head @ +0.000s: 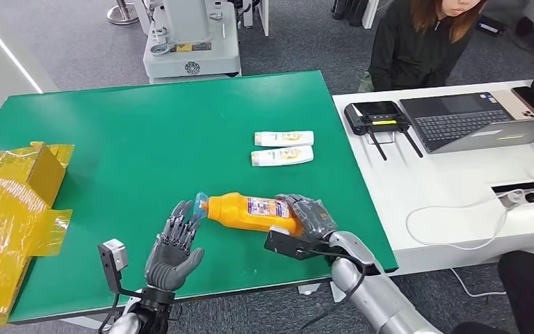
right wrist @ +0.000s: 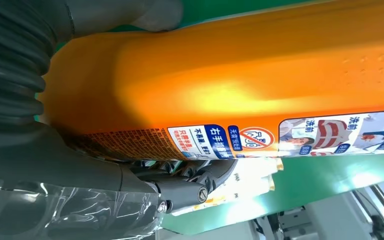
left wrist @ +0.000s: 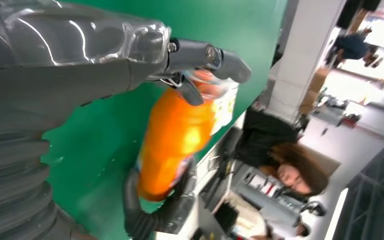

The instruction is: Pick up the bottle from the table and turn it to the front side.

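The orange bottle (head: 250, 213) is shown lying on its side, long axis running across the green desk (head: 146, 139), its base clasped by the right hand (head: 309, 219) and its clear cap end directed toward the left hand (head: 174, 247). The body appears to be raised just off the surface, though contact cannot be excluded. The left hand is held with fingers spread and nothing in it, fingertips at or just beside the cap. The label is seen facing upward and away. Any turn about the long axis is judged to depend on the right hand, with the left placed to steady the cap end.
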Tool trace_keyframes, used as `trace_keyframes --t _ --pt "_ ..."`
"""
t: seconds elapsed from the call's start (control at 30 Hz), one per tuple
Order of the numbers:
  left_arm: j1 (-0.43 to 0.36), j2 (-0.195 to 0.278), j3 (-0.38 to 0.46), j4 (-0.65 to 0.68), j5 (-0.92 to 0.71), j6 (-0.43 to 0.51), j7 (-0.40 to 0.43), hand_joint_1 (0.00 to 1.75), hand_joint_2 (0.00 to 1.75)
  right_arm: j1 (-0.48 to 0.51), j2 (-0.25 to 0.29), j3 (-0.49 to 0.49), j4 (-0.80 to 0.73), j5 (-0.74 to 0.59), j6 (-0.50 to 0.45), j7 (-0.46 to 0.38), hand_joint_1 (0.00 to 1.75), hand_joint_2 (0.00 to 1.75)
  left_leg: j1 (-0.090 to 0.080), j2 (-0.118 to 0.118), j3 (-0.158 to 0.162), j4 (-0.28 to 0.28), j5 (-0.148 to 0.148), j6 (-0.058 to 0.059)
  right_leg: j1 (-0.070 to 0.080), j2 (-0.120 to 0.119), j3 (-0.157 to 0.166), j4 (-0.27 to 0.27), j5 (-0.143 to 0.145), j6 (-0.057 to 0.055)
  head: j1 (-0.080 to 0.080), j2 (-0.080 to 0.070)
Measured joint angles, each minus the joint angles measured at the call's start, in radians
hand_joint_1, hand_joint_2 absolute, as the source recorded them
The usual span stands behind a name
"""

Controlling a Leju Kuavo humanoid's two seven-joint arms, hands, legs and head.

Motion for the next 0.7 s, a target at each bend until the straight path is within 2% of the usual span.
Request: trace_keyframes --t 0.4,0.7 --pt "0.009 0.002 0.0 -0.004 -0.01 0.067 -0.035 0.0 1.75 0.136 -0.014 -0.009 -0.221 -0.146 -0.138 -0.07 1.75 1.75 0.0 0.0 -0.001 0.0 0.0 0.0 0.0 0.0 -0.001 0.0 0.0 0.0 0.0 0.0" --pt "0.009 0.009 0.0 -0.033 -0.023 0.126 -0.048 0.0 1.75 0.291 -0.016 -0.033 -0.389 -0.236 -0.232 -0.085 1.75 1.75 0.0 0.0 -0.001 0.0 0.0 0.0 0.0 0.0 -0.001 0.0 -0.001 0.0 0.0 0.0"
